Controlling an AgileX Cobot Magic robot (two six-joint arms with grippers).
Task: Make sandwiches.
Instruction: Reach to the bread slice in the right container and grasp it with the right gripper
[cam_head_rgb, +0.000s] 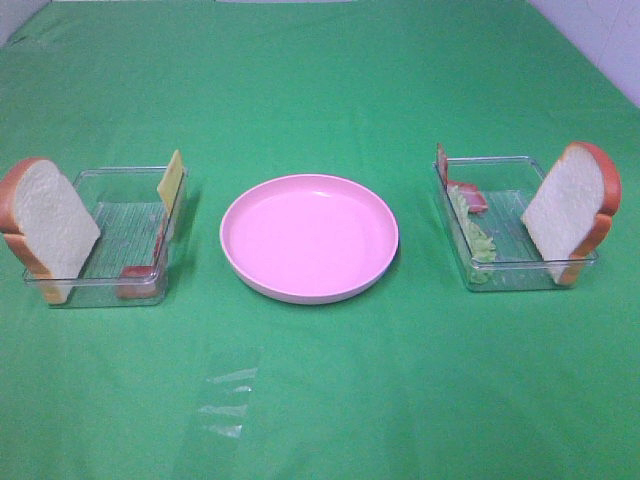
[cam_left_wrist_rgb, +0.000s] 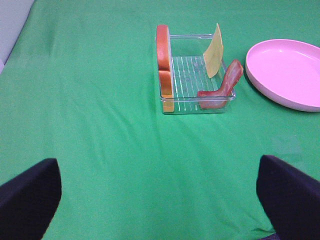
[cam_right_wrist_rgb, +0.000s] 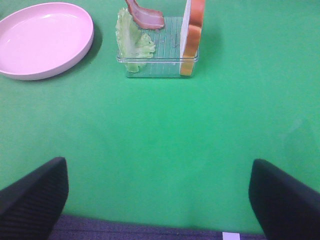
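No sandwich is built yet; the parts stand in two clear trays. The left bread slice (cam_head_rgb: 45, 225), white with an orange-brown crust, leans upright against the outer end of the left tray (cam_head_rgb: 120, 172). At that tray's inner end the cheese slice (cam_head_rgb: 171, 182) tilts against the far corner, and the left bacon strip (cam_left_wrist_rgb: 222, 89) props against the near corner, its tip rising above the rim.

The right bread slice (cam_head_rgb: 570, 210) leans at the outer end of the right tray (cam_head_rgb: 500, 160). The lettuce (cam_head_rgb: 478, 235) lies along its inner wall, with the right bacon strip (cam_head_rgb: 468, 194) at the far inner corner.

Between the trays sits the pink plate (cam_head_rgb: 310, 235), bare, apart from both tray edges with a strip of green cloth (cam_head_rgb: 320, 80) on each side.

The cloth is open and flat beyond and in front of everything, except for a small clear patch (cam_head_rgb: 228, 400), too faint to identify, near the front.

The left gripper (cam_left_wrist_rgb: 160, 200) hangs over bare cloth on the near side of its tray, fingers (cam_left_wrist_rgb: 30, 195) spread wide and grasping nothing. The right gripper (cam_right_wrist_rgb: 160, 200) is likewise released and empty, well short of its tray.
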